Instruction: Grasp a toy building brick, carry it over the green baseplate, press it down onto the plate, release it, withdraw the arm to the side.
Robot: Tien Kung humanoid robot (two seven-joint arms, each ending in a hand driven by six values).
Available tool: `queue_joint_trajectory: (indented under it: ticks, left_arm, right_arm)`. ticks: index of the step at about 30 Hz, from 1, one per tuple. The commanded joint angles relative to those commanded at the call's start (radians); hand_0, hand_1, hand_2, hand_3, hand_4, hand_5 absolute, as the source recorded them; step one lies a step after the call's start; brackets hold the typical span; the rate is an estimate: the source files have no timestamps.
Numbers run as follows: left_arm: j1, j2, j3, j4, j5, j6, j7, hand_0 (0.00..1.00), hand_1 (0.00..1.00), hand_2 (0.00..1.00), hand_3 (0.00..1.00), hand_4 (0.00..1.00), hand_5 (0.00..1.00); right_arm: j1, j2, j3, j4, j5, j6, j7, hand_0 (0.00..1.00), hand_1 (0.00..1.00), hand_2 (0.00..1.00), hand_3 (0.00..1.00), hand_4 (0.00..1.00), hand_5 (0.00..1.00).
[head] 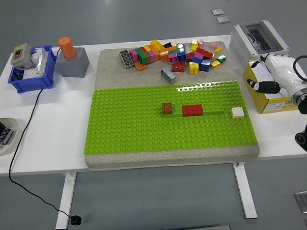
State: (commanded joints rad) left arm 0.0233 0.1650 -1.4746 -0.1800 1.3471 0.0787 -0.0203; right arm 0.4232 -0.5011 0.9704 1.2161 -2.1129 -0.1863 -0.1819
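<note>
1. Now we are holding our right hand at the right edge of the frame, over the yellow box, off the baseplate.
2. Its fingers are hanging loosely curled, gripping nothing.
3. The brown brick is sitting on the plate near the centre, apart from the hand.
4. A red brick is sitting just to its right, and a white one further right.
5. Loose bricks are lying piled at the upper centre.
</note>
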Motion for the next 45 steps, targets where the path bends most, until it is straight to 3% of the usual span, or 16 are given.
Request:
queue_joint_trajectory:
  ticks: [6,12,28,45]
  left_arm:
    - [0.018,0.01,-0.018,0.0,0.008,-0.001,0.006,0.656,0.611,0.59,0.613,0.644,0.177]
    - [0.028,0.006,-0.03,0.0,0.008,0.001,0.008,0.656,0.612,0.59,0.613,0.645,0.177]
    - [0.042,0.011,-0.035,0.0,-0.002,0.004,0.018,0.655,0.611,0.59,0.616,0.644,0.18]
    - [0.046,0.012,-0.04,0.0,0.002,0.006,0.02,0.654,0.611,0.589,0.622,0.644,0.181]
  right_arm:
    - [0.01,-0.026,-0.078,0.014,-0.043,0.041,-0.034,0.784,0.773,0.799,0.665,0.716,0.149]
    - [0.025,-0.015,-0.149,0.016,-0.039,0.096,-0.061,0.783,0.778,0.808,0.668,0.713,0.119]
    - [-0.071,0.013,0.038,0.1,-0.034,0.129,-0.08,0.772,0.764,0.795,0.661,0.695,0.104]
    - [-0.071,0.007,-0.001,0.122,-0.007,0.164,-0.095,0.756,0.749,0.783,0.663,0.696,0.101]
